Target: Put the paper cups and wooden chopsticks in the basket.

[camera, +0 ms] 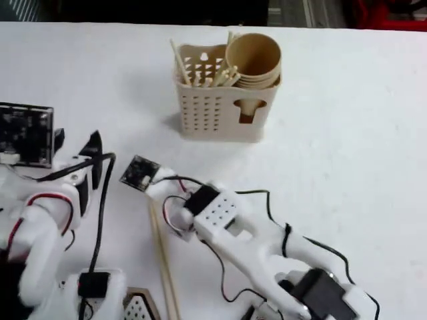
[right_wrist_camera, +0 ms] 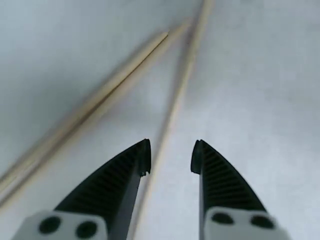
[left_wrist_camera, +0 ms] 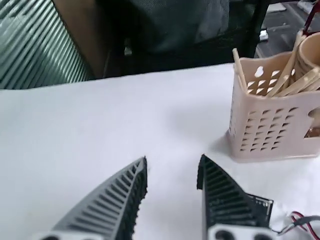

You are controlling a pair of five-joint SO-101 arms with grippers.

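Flat on the white surface point(camera: 347, 133), right under the right gripper point(right_wrist_camera: 170, 157): loose wooden chopsticks point(right_wrist_camera: 175, 110). A single one beneath the gap between the jaws, nearer one finger, and a pair side by side just beside it, closing on it toward the far end. Hangs open over them, jaws apart, gripping nothing, tips aimed down at the sticks; contact with them impossible to judge. Right arm point(camera: 260, 247) stretched in from the near edge in the high view, wrist bent down over the far end of the loose sticks, well short of the basket point(camera: 220, 100). Inside that basket, at the far middle of the surface: stacked paper cups point(camera: 253, 60) and several further chopsticks point(camera: 181, 63), leaning against the rim. Left gripper point(left_wrist_camera: 172, 172) likewise open and empty, low over bare surface, facing the basket from near. Left arm point(camera: 40, 220) stretched forward along the left edge.
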